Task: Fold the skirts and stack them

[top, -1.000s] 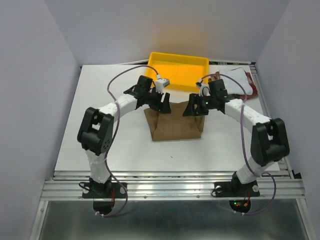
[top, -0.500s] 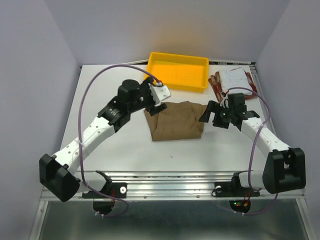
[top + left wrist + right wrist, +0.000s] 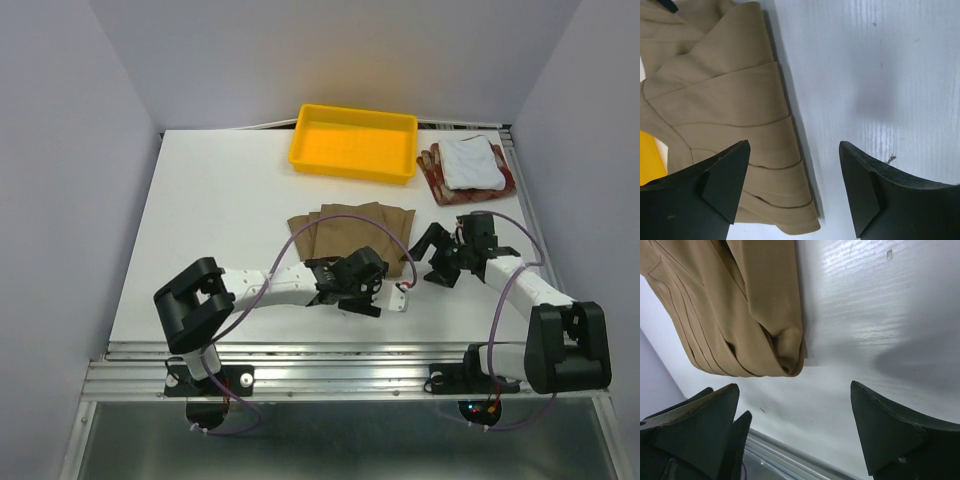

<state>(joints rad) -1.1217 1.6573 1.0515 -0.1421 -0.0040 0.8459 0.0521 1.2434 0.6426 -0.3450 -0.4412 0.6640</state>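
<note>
The tan-brown pleated skirt (image 3: 345,235) lies folded flat mid-table. My left gripper (image 3: 372,280) hovers open over the middle of its near edge. In the left wrist view one finger is above the tan cloth (image 3: 725,115) and the other above bare table, with nothing between the gripper's (image 3: 795,172) fingers. My right gripper (image 3: 438,262) is open just right of the skirt, clear of it. The right wrist view shows the rolled corner of the skirt (image 3: 745,310) beyond the gripper's (image 3: 795,407) empty gap. The white skirt (image 3: 470,162) rests on the red-and-beige checked skirt (image 3: 432,172) at the back right.
A yellow plastic tray (image 3: 352,165) stands at the back centre, behind the tan skirt. The left arm lies low across the front of the table (image 3: 220,220). The metal rail (image 3: 340,360) runs along the near edge.
Both grippers let go of the tan skirt's far edge and drew back toward the front. The left arm swung down low across the table. The skirt now lies flat.
</note>
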